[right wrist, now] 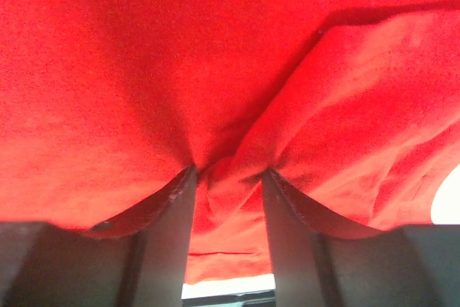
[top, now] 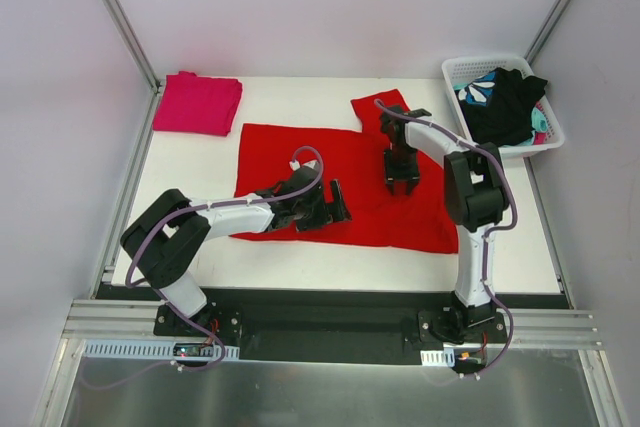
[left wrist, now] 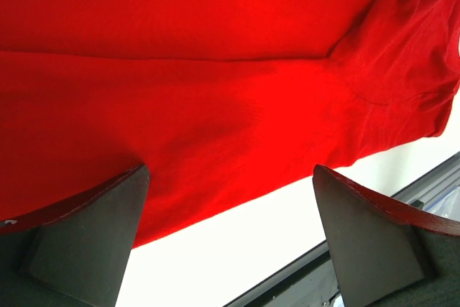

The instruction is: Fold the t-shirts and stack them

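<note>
Far left on the table [top: 300, 247], I see the pink shirt [top: 197, 103]. It is folded up and lies apart from the rest. The red shirt [top: 340, 162] lies spread out in the middle of the table. One sleeve [top: 380, 107] sticks out on its far side.

My left gripper [top: 338, 202] is over the near left part of the red shirt. Its jaws are wide open and hold nothing. In the left wrist view, I see red cloth, a bit of white table and its dark edge between them.

My right gripper [top: 402, 189] points down onto the red shirt, right of the middle. Its fingers [right wrist: 169, 228] are partly apart. A bump of red cloth is bunched up between them. I cannot tell if they pinch it or just sit beside it.

Far right is a white basket [top: 453, 87]. A black shirt [top: 505, 102] and a teal-and-white one [top: 478, 90] are piled in it.
</note>
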`<state>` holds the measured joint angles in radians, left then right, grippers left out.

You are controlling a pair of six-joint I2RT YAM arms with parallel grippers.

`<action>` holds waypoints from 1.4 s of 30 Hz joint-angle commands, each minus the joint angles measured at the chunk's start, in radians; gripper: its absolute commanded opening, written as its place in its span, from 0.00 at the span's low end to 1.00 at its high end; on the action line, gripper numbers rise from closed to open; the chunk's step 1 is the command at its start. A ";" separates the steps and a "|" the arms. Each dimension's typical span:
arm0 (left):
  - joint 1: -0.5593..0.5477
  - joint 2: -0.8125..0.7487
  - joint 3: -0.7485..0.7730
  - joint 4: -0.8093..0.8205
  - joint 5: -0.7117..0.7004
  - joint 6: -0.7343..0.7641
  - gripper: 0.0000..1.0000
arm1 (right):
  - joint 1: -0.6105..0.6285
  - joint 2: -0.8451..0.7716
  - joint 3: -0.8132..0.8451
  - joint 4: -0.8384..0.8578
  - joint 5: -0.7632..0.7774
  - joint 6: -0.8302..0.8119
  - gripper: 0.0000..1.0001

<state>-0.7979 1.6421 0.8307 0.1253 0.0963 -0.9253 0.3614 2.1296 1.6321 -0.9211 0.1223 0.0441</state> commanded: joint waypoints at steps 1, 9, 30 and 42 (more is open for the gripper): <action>-0.015 -0.016 -0.031 -0.087 -0.010 0.006 0.99 | -0.002 -0.085 -0.020 -0.019 0.003 0.008 0.37; -0.021 -0.021 -0.031 -0.087 -0.013 0.005 0.99 | 0.001 -0.137 -0.049 -0.044 0.033 0.011 0.01; -0.040 0.007 -0.016 -0.085 -0.026 0.000 0.99 | 0.201 -0.347 -0.428 0.019 0.050 0.140 0.12; -0.041 0.007 -0.019 -0.087 -0.029 0.005 0.99 | 0.209 -0.323 -0.178 -0.110 0.117 0.089 0.34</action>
<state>-0.8249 1.6352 0.8261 0.1192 0.0704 -0.9253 0.5735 1.8191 1.3697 -0.9577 0.1871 0.1509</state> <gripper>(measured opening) 0.990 0.318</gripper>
